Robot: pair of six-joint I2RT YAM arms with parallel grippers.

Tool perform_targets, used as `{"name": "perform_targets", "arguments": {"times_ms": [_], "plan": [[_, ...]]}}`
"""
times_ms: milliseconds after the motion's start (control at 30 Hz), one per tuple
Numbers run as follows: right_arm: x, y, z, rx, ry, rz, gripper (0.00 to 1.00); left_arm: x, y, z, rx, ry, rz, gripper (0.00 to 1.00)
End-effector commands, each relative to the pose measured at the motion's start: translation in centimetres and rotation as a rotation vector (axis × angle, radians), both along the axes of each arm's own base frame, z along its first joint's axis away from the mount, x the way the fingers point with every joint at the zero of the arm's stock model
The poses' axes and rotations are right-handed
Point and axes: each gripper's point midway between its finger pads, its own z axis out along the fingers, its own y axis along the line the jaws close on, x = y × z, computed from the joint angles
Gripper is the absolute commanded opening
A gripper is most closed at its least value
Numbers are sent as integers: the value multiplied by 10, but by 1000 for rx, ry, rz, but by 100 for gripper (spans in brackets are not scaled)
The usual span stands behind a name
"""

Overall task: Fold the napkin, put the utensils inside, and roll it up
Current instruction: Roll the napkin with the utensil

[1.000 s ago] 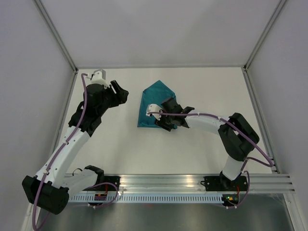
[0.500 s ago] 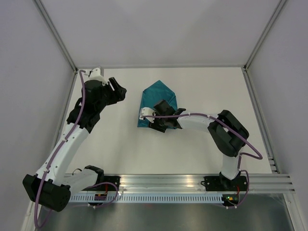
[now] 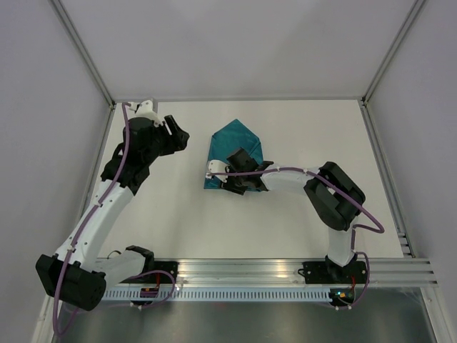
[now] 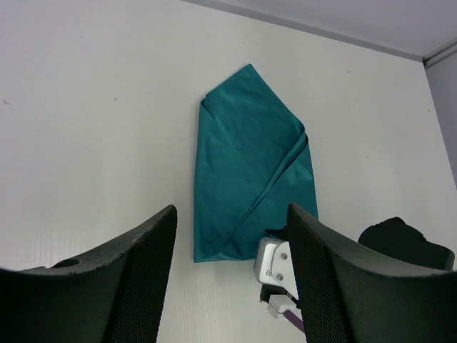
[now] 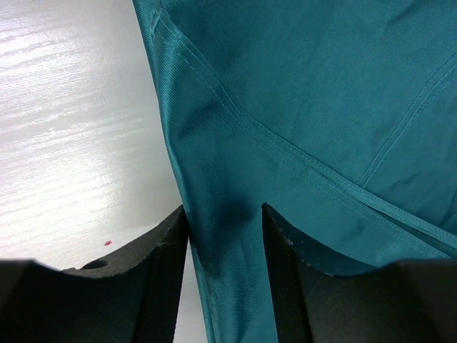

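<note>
The dark teal napkin (image 3: 232, 145) lies folded into a long pointed shape on the white table, behind the middle. Its overlapping flaps and hems show in the left wrist view (image 4: 243, 164). My right gripper (image 3: 227, 180) is low over its near left part. In the right wrist view its open jaws (image 5: 225, 221) straddle a raised ridge along the napkin's (image 5: 321, 107) folded left edge, both fingers touching cloth. My left gripper (image 3: 182, 136) hovers open to the left of the napkin, nothing between its fingers (image 4: 143, 264). No utensils show.
Grey walls close off the white table (image 3: 300, 221) on the left, back and right. A metal rail (image 3: 285, 271) with the arm bases runs along the near edge. The right arm's elbow (image 3: 335, 196) stands right of the napkin.
My right gripper has slid left across the napkin to its near left edge, the elbow following. The left gripper has shifted slightly. The napkin has not moved.
</note>
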Motion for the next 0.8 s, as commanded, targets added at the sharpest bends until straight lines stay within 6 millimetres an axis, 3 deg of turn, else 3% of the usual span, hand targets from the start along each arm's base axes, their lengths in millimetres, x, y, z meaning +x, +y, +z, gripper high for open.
{"name": "perform_targets", "arguments": {"times_ms": [0, 400, 567, 733, 767], "plan": [[-8, -7, -19, -38, 28, 26, 51, 1, -4, 6, 22, -26, -47, 68], [-24, -13, -30, -93, 155, 44, 18, -2, -13, 4, 2, -36, -103, 67], [-37, -19, -35, -102, 267, 54, 13, -5, -17, 5, -11, -52, -127, 67], [-38, -30, -33, -64, 397, 42, 11, -13, -22, 4, -27, -100, -163, 66], [-45, -32, -33, -54, 449, 51, 11, -15, -25, 13, -33, -145, -177, 66]]}}
